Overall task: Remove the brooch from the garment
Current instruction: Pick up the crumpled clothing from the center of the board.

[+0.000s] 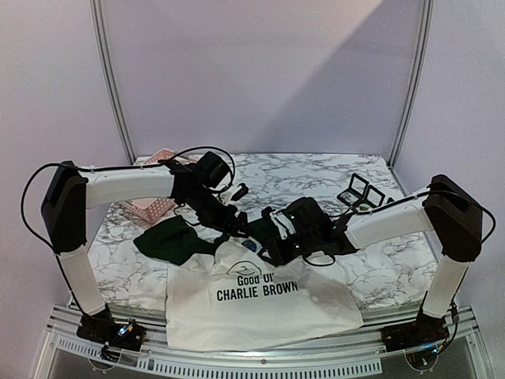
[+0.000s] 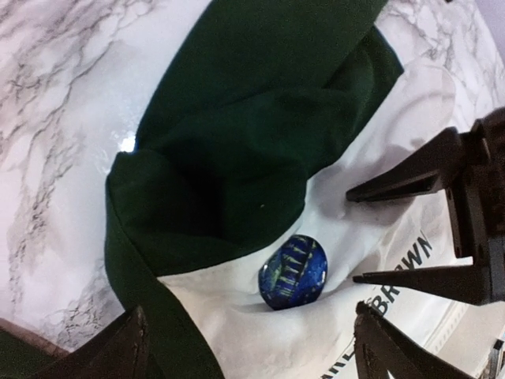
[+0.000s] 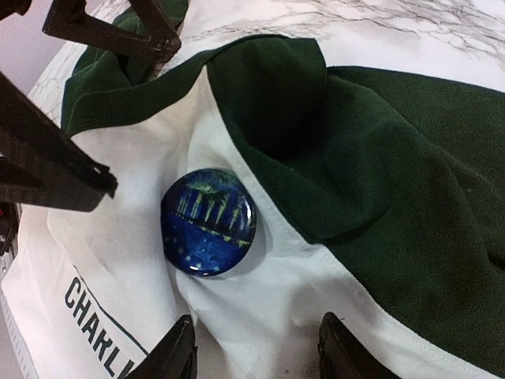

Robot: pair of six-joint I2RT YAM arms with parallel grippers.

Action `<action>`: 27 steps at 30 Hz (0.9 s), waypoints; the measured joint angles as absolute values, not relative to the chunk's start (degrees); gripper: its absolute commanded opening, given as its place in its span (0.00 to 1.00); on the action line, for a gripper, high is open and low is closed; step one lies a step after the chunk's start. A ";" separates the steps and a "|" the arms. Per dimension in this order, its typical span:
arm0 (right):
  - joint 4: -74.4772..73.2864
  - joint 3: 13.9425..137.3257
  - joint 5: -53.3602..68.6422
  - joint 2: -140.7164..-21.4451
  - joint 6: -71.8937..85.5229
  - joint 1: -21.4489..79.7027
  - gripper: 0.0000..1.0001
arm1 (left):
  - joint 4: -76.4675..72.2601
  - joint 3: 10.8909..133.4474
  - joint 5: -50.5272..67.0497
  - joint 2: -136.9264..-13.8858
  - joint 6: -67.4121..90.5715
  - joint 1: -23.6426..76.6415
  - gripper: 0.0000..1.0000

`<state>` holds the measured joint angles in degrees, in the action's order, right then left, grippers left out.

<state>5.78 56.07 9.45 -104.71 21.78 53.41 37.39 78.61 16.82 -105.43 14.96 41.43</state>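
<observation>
Two claws frame a round, glossy brooch [image 3: 208,222] on the garment [image 1: 260,304], a white T-shirt with dark green sleeves that lies spread on the marbled counter [image 1: 316,178]. The brooch is deep blue with pale yellow-green streaks. It sits on white cloth just beside the seam where a crumpled green sleeve begins. The black print "CHARLIE BROWN" runs on the side of the brooch away from that sleeve.

The left claw [image 2: 248,332] hangs near the brooch with its two dark fingers spread wide, gripping nothing. The right claw [image 3: 254,341] faces the brooch from the opposite side, its fingers likewise parted and empty, their tips close to the brooch but not touching it. White fabric puckers in soft folds round the brooch. A pink basket [image 1: 150,207] stands well apart from the brooch, past the green sleeve.
</observation>
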 measured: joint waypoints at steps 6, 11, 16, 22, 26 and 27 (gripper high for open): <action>5.17 58.98 8.86 -104.71 20.88 53.49 0.50 | 39.46 79.37 14.31 -105.93 13.72 41.21 0.93; 5.69 60.25 8.93 -105.12 20.64 53.49 0.48 | 39.75 79.48 14.24 -107.81 13.61 41.12 0.78; 6.07 60.38 9.37 -106.39 20.75 53.52 0.44 | 39.13 79.46 16.45 -110.72 13.80 40.93 0.45; 7.03 59.96 9.52 -106.50 21.43 53.58 0.40 | 35.79 79.20 21.26 -111.50 15.81 40.47 0.00; 9.10 57.01 9.04 -106.21 22.72 53.65 0.38 | 31.73 77.17 24.05 -110.59 16.82 39.94 0.00; 9.39 55.77 8.80 -105.73 23.22 53.67 0.38 | 30.46 76.05 24.97 -109.89 17.23 39.70 0.00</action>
